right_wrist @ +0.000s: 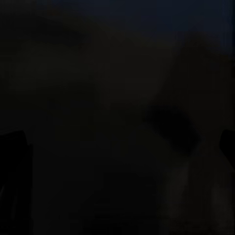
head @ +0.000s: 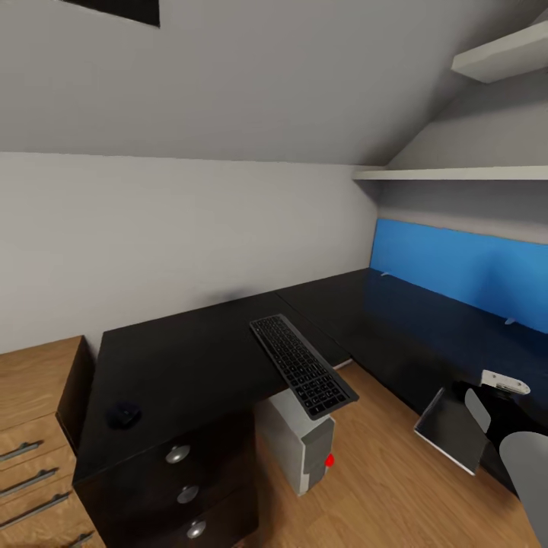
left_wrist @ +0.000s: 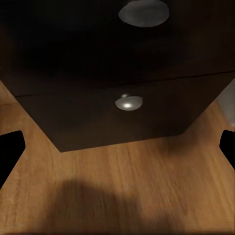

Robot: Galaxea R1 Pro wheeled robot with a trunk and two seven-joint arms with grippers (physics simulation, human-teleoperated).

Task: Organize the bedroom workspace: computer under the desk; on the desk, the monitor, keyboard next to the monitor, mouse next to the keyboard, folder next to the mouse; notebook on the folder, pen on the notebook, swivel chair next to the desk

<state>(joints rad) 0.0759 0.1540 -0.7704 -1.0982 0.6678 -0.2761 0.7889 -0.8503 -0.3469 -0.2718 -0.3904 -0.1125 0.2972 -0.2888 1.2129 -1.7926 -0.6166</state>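
Note:
The glossy black desk (head: 190,350) runs in an L along the wall. The silver-grey keyboard (head: 303,364) lies slantwise on it, and its near end overhangs the desk's front edge. Near the desk's left front corner sits the small black mouse (head: 122,415). The light-grey computer (head: 301,449) stands on the floor under the desk, below the keyboard. My left gripper (left_wrist: 117,149) is open, low over the wooden floor and facing the desk's black drawers (left_wrist: 122,105). My right gripper (right_wrist: 117,152) is open over a dark surface. The right arm (head: 527,463) shows at the lower right.
A light wooden chest of drawers (head: 34,434) stands left of the desk. A blue panel (head: 457,266) backs the desk's right wing, under white shelves (head: 457,173). A flat dark-grey slab with a pale edge (head: 453,430) tilts at that wing's front edge. Wooden floor (head: 396,487) lies between.

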